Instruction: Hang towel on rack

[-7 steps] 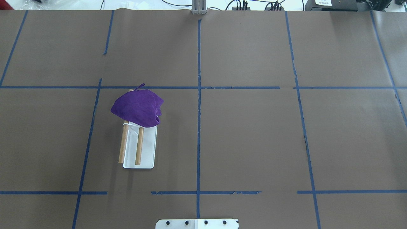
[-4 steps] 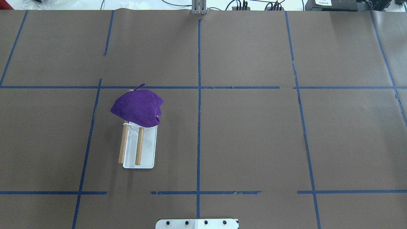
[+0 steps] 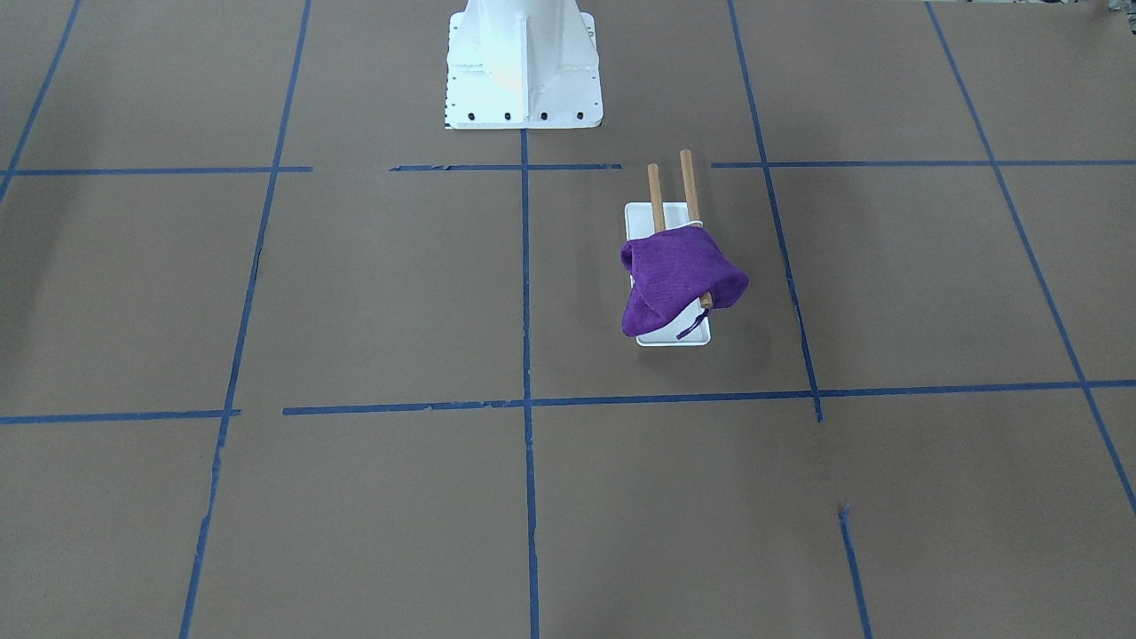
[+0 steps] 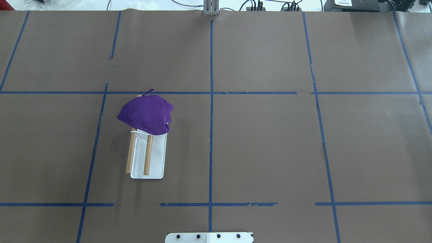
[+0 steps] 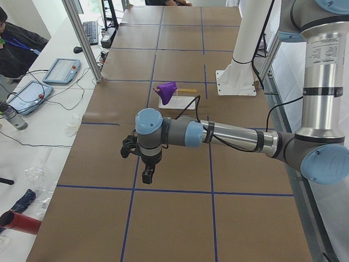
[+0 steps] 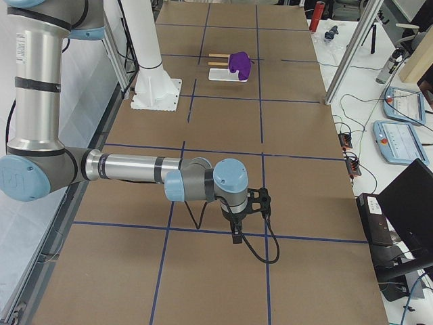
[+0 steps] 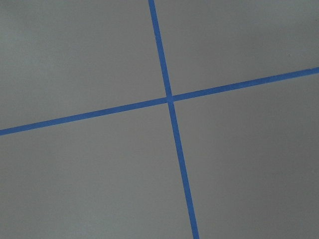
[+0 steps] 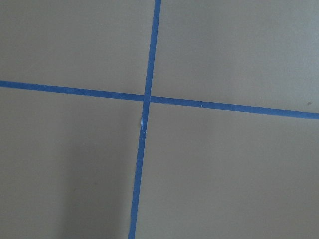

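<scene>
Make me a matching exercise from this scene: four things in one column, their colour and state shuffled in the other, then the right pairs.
Column one:
1. towel
2. rack dowels
3. rack base plate
4. tape lines

Column two:
A. blue, laid out as a grid
B. purple, draped
C. white, lying flat
D. light brown, side by side and parallel

Pairs: 1-B, 2-D, 3-C, 4-A

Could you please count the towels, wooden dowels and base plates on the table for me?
towel: 1
wooden dowels: 2
base plate: 1
Total: 4
</scene>
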`<state>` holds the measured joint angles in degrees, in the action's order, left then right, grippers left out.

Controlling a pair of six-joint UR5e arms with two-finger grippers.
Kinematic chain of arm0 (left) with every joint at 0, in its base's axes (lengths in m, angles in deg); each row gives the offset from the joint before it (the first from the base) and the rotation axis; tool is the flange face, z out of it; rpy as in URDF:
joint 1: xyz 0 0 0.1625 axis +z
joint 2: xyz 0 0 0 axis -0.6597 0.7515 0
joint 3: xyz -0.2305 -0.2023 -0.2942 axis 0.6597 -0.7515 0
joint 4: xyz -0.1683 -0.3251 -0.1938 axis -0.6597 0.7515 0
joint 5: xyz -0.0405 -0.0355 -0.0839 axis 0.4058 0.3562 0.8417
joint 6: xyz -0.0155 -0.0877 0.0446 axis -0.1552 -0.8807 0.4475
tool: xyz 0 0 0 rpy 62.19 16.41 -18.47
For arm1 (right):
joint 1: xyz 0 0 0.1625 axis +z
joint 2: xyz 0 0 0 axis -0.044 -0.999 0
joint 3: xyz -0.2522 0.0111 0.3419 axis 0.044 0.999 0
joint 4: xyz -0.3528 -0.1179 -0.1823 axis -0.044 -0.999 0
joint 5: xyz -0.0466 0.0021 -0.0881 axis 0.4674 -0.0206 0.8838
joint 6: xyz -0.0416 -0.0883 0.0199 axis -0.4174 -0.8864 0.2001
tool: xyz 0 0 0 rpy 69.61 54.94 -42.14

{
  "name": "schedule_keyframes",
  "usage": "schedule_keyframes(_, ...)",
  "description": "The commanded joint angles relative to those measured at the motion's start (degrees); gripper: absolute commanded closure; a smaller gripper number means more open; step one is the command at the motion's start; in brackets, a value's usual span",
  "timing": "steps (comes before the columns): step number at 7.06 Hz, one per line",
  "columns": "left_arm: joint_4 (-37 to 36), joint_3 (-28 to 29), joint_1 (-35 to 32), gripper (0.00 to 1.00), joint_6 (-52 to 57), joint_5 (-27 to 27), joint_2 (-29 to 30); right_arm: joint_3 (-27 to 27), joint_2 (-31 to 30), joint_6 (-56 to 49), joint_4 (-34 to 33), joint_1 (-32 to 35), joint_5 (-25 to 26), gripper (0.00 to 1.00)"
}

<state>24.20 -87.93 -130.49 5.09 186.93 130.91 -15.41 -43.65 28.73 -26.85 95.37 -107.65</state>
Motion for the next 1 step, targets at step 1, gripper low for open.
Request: schedule_keyframes(1,0.0,0.2,0.0,0.0,-0.1,0.1,0.0,0.0,0.0,0.1,0.0,-0.1,0.0,0.0)
